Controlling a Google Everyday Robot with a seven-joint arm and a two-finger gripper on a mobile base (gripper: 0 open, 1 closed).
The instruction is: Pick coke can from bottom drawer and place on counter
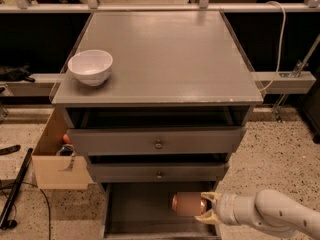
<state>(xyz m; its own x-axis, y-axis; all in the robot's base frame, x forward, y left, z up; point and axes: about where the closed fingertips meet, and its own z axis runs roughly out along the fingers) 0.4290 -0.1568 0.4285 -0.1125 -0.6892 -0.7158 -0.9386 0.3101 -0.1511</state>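
Counter (165, 54) on top, w/ bowl (90, 66) at its front-left corner. Bottom drawer (135, 216) is open. Arm (272, 216) comes in from lower right. Gripper (203, 207) sits over drawer's right side, fingers clamped on can (185, 204), which lies sideways over drawer floor.

3 grey drawers in all: 1 bottom drawer (140, 211), pulled out, & 2 upper drawers (125, 141) above it. 2 small round knobs (158, 144), 1 per upper drawer. 1 counter (165, 54) on top. 1 white bowl (91, 67) sits on it. 1 coke can (186, 204). 1 gripper (202, 206), low on the right over the bottom drawer, w/ 2 fingers (207, 198) pinching the can. 1 brown box (55, 169) on the left. 1 white cable (280, 39) on the right.
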